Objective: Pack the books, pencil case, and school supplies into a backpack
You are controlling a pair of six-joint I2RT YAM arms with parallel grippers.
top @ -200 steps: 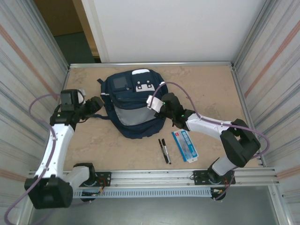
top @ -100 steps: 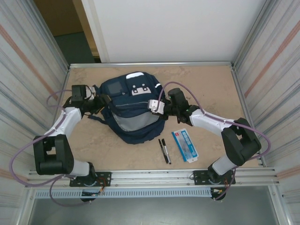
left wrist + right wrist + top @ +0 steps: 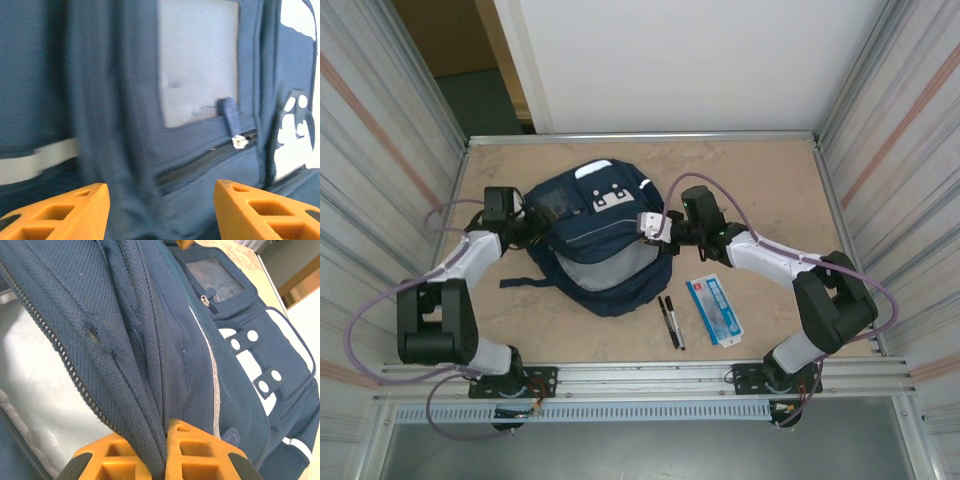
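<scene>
Navy-blue fabric backpack [image 3: 595, 245] lies on the beige desk [image 3: 770, 180], its main zip gaping. Right gripper [image 3: 162, 440] is clenched on the opening's edge; left gripper [image 3: 160, 200] stands released, facing the front pocket.

This looks like a robotics lab cell, not a lived-in room: a bare tan table [image 3: 770, 180] is boxed in by ribbed metal side walls [image 3: 380, 130] and a plain white back panel [image 3: 690, 60]. An aluminium rail [image 3: 650, 376] along its near edge carries the left arm [image 3: 470, 258] and right arm [image 3: 770, 262], which trail purple cables [image 3: 682, 180]. A gap [image 3: 470, 70] at the back left opens onto a dim room.
</scene>
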